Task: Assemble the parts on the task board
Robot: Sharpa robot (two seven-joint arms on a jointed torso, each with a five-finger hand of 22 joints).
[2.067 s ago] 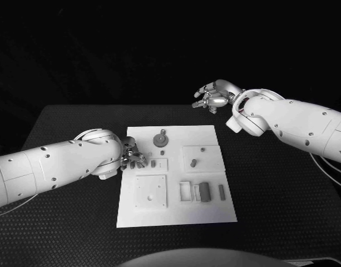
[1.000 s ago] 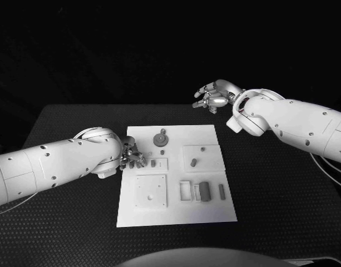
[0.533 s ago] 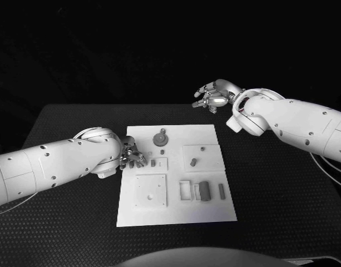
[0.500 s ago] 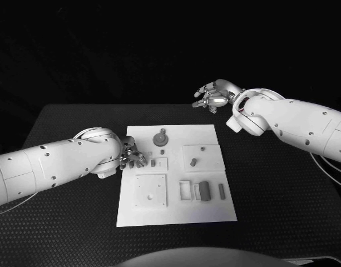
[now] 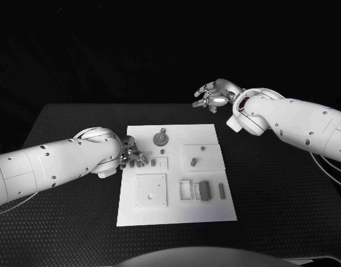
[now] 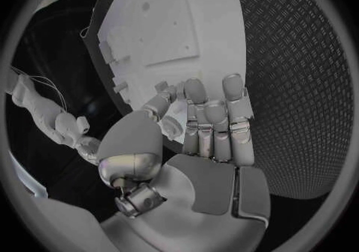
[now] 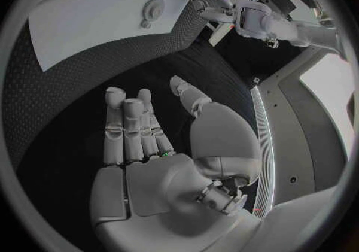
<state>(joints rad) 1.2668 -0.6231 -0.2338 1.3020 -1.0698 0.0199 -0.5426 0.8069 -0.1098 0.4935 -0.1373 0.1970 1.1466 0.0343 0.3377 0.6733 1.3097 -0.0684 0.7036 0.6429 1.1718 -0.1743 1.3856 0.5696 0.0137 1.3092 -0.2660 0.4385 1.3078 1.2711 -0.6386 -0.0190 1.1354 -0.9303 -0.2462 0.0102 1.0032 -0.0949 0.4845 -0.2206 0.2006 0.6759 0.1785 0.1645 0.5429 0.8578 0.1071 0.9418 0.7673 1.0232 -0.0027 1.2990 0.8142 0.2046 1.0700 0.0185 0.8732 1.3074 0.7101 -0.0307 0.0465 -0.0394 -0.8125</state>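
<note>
While the arms were compared against the earlier frames, no movement was found. Left hand [image 5: 132,156] stayed at the task board's [image 5: 178,214] left edge, fingers extended, holding nothing. Right hand [image 5: 213,94] remained raised beyond the surface's [image 5: 66,222] far edge, empty, fingers apart.

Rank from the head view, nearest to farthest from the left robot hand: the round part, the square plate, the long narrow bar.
1. Square plate, just below the left robot hand.
2. Round part, toward the board's far end; close to the first.
3. Long narrow bar, at the board's right side.
</note>
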